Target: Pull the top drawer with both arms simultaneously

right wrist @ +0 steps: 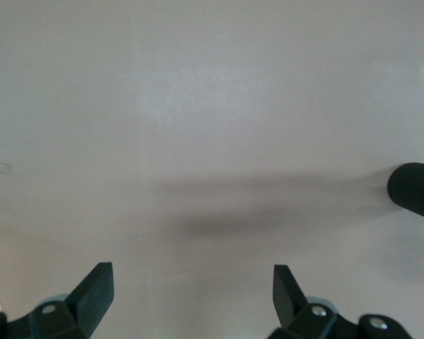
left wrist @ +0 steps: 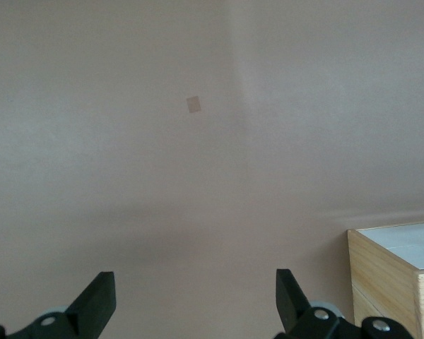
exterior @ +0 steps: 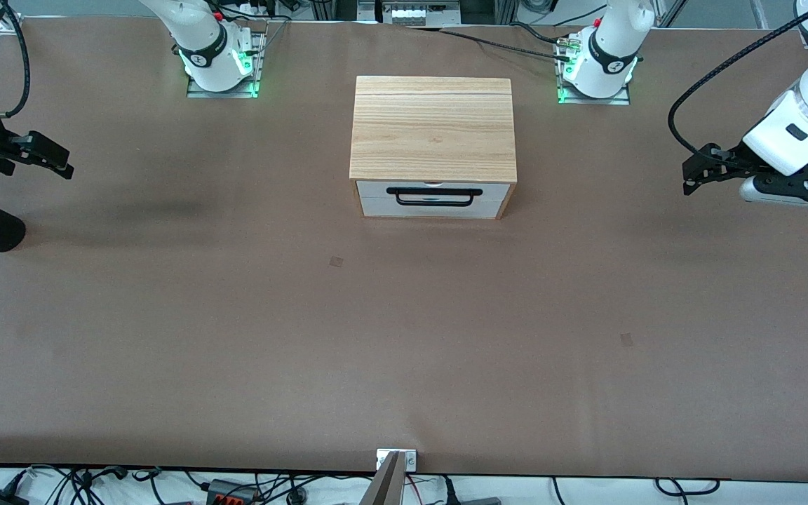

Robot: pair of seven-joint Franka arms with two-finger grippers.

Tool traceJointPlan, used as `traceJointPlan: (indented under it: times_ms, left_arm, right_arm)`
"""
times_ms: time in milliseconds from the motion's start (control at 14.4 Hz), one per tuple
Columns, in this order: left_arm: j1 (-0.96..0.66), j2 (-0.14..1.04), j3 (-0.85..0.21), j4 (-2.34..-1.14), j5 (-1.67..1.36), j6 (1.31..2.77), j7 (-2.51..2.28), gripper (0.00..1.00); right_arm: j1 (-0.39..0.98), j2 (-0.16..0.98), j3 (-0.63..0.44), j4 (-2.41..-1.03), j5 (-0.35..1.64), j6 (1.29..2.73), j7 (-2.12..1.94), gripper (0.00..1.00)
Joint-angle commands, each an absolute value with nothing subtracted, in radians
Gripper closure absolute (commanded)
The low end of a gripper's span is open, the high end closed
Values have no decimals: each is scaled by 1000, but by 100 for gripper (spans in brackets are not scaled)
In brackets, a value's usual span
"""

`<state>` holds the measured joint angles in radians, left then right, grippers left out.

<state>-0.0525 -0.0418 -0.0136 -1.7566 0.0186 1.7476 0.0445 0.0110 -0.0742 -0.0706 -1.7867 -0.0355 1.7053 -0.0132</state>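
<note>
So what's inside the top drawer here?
Can't be seen: the top drawer is shut, only its white front and black handle showing. The cabinet top is bare wood.

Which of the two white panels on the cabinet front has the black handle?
The upper one, the top drawer; its black bar handle hangs down over the plain lower panel.

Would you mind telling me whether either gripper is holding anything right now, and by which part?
Nothing is held: the left gripper and right gripper are both open over bare table.
</note>
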Motion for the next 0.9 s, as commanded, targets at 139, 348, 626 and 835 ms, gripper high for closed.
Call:
traceJointPlan:
  times_ms: [139,348,626,835]
  left_arm:
    - [-48,-26,-17,-1726,23,1724,63,0]
    - [-45,-26,-15,-1726,21,1718,66,0]
    - [-46,-23,-15,-1726,21,1707,66,0]
    - [-51,0,-15,-1724,21,1672,66,0]
  right_arm:
    - [3,-80,-66,-1787,-31,1694,-8,0]
    - [3,-78,-66,-1787,-31,1687,-8,0]
    - [5,-78,-66,-1786,-31,1677,-8,0]
    - [5,-54,-66,-1784,-26,1678,-6,0]
